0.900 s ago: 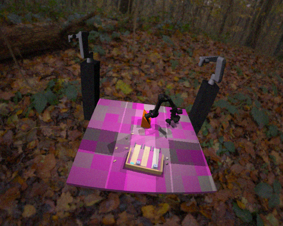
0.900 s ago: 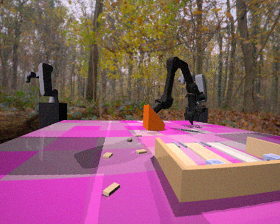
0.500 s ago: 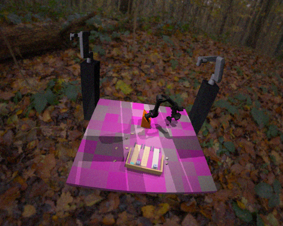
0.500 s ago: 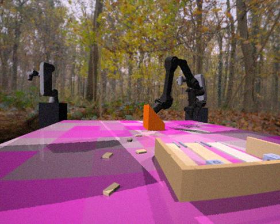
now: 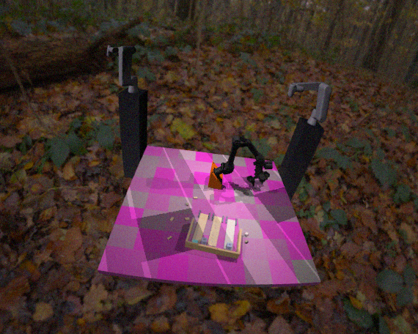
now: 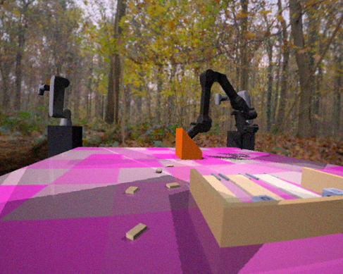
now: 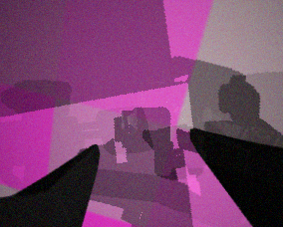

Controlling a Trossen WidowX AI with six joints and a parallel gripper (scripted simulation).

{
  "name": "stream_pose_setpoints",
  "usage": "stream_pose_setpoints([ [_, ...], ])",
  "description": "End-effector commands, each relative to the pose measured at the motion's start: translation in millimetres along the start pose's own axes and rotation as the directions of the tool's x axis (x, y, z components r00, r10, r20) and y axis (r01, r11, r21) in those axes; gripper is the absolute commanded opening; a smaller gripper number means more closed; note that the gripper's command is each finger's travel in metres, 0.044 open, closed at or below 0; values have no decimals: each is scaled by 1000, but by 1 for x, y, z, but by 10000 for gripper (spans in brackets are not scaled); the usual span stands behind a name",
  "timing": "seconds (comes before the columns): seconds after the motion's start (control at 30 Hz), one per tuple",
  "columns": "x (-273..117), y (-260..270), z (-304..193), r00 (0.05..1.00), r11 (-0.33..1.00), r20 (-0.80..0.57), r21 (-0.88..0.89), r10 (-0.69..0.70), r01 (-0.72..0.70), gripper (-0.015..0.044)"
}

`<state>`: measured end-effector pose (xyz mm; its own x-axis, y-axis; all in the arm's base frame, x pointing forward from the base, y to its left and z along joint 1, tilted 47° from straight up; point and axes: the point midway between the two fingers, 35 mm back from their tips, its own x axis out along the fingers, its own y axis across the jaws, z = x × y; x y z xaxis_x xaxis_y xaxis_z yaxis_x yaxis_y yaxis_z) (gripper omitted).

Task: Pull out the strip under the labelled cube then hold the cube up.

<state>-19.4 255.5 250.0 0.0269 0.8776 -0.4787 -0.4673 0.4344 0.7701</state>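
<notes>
1. Labelled cube: it should be one of two marked blue cubes inside the tray, at its near end; the markings are too small to settle which.
2. Progress: just the beginning, I judge. All three strips lie in the tray, and neither blue cube is lifted. Left to do: pick out the supporting strip, draw it alone, then grasp the cube and raise it.
3. Hand: spread, with nothing between its fingers, well apart from the tray on the far side.
4. Worktop: one, beneath the tray.
5. Posts: two, far beyond the tray, each topped by a grey bent piece.
6. Black arm: one, beyond the tray.
7. Tray: one, wooden.
8. Orange wedge: one, between tray and posts.
9. Strips: three, side by side in the tray.
10. Cubes: two blue, plus one teal piece of unclear shape in the tray.
11. Small bits: seven around the tray, five on one side, two on the other.
</notes>
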Motion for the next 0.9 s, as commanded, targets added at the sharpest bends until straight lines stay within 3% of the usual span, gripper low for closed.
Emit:
stream_pose_setpoints([
  [0.0,18,-19,23,998,998,44,21,-53,52,400],
  [0.47,42,-124,139,954,976,226,136,-198,171,400],
  [0.87,-17,-250,212,860,948,413,231,-300,220,400],
])
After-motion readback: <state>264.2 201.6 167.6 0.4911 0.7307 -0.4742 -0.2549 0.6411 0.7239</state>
